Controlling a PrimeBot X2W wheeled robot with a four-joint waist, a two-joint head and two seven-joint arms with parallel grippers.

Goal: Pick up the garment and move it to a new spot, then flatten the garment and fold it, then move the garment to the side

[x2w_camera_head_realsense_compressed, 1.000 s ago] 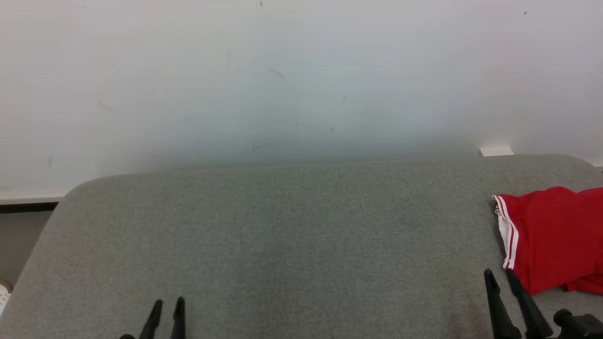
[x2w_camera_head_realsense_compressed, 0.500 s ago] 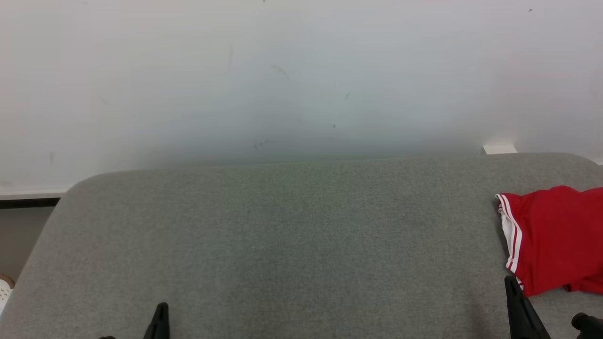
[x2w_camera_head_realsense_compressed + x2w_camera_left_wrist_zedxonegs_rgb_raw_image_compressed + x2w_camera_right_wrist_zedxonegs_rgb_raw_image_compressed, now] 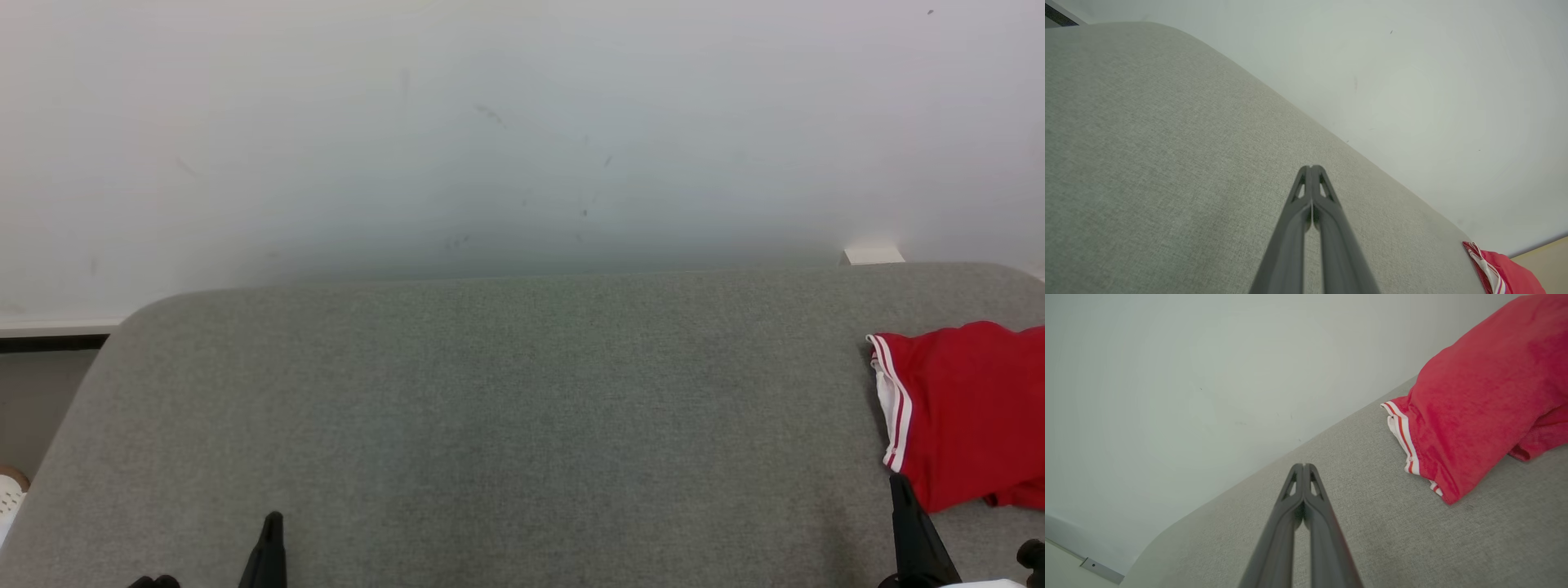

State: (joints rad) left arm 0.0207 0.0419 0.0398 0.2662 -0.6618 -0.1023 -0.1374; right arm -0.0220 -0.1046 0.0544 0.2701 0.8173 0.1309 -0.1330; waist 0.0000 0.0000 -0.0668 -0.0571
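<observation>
A folded red garment (image 3: pixel 963 412) with a white-striped hem lies at the right edge of the grey padded surface (image 3: pixel 506 408); it also appears as the garment (image 3: pixel 1474 416) and the garment (image 3: pixel 1502 271). My right gripper (image 3: pixel 900 486) is shut and empty, just below the garment's near left corner and apart from it; in the right wrist view the right gripper (image 3: pixel 1303 467) has its fingers pressed together. At the lower left, my left gripper (image 3: pixel 273 523) is shut with nothing in it, far from the garment, and the left gripper (image 3: pixel 1311 168) hovers over bare fabric.
A pale wall (image 3: pixel 522 122) rises right behind the grey surface. The surface's rounded left corner (image 3: pixel 131 327) drops to a strip of floor, where a white object (image 3: pixel 10 494) sits at the left edge. A small white block (image 3: pixel 872 256) sits at the back right.
Both grippers have turned slightly and shut, from two separate fingers to one dark tip each. The camera has shifted slightly, moving the scene rightward.
</observation>
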